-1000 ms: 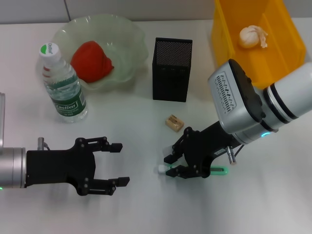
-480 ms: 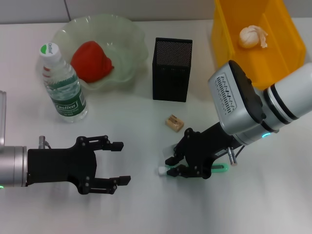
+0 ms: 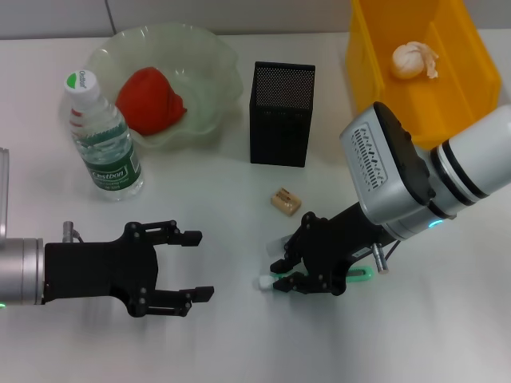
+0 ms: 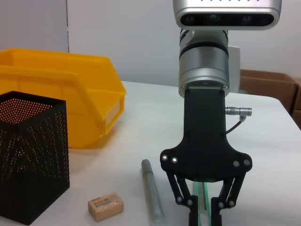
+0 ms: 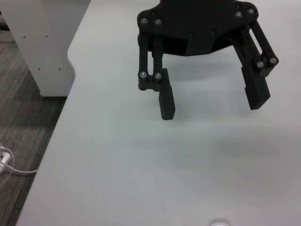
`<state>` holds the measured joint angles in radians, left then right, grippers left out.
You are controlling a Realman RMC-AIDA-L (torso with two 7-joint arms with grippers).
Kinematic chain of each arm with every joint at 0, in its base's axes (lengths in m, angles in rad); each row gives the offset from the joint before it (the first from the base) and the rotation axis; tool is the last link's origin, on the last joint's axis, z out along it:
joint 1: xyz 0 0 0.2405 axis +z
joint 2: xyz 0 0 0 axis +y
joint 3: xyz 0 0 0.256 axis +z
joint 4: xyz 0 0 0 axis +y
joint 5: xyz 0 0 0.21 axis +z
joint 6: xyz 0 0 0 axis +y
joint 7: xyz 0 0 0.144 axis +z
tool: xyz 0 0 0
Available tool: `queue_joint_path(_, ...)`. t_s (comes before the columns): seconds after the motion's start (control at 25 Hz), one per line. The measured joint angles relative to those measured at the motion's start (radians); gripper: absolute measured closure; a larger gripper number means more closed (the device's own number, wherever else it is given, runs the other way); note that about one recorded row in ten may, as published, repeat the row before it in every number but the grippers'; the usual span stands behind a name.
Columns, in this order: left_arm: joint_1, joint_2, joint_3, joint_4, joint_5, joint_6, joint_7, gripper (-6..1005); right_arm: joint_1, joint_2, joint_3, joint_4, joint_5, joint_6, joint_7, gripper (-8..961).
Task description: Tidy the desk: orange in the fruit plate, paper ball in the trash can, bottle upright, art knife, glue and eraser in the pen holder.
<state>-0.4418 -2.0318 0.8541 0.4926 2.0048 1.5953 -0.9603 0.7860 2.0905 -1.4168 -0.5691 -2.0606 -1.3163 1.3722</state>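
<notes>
The mint-green art knife (image 3: 361, 277) lies on the desk (image 3: 239, 343), its white tip (image 3: 262, 281) poking out. My right gripper (image 3: 289, 271) is down over it, fingers closed around it; the left wrist view shows the knife (image 4: 205, 200) between the narrow fingers (image 4: 193, 217). The grey glue (image 4: 153, 193) lies right beside them. The eraser (image 3: 285, 200) lies just beyond. The orange (image 3: 150, 100) is in the fruit plate (image 3: 209, 56). The bottle (image 3: 100, 140) stands upright. The paper ball (image 3: 413, 60) is in the trash can (image 3: 375, 80). My left gripper (image 3: 198, 266) is open and empty.
The black mesh pen holder (image 3: 282, 113) stands behind the eraser, between the plate and the yellow trash can. In the right wrist view the left gripper (image 5: 211, 103) hangs open over bare desk, and the desk's edge (image 5: 70, 84) drops to the floor.
My right gripper's fingers have drawn in around the art knife, whose white tip has shifted slightly. The left gripper has barely moved.
</notes>
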Motion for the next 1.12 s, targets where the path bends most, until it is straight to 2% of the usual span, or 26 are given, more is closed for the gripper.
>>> queue_joint_path(0.72, 0.0, -0.002, -0.003, 0.0, -0.005, 0.006, 0.0, 199, -0.012, -0.002, -0.001, -0.009, -0.002, -0.003, -0.005, 752)
queue_joint_path(1.12, 0.005, 0.002, -0.005, 0.0, -0.01, 0.021, -0.008, 199, -0.081, -0.005, 0.032, -0.147, 0.004, -0.085, 0.011, 769)
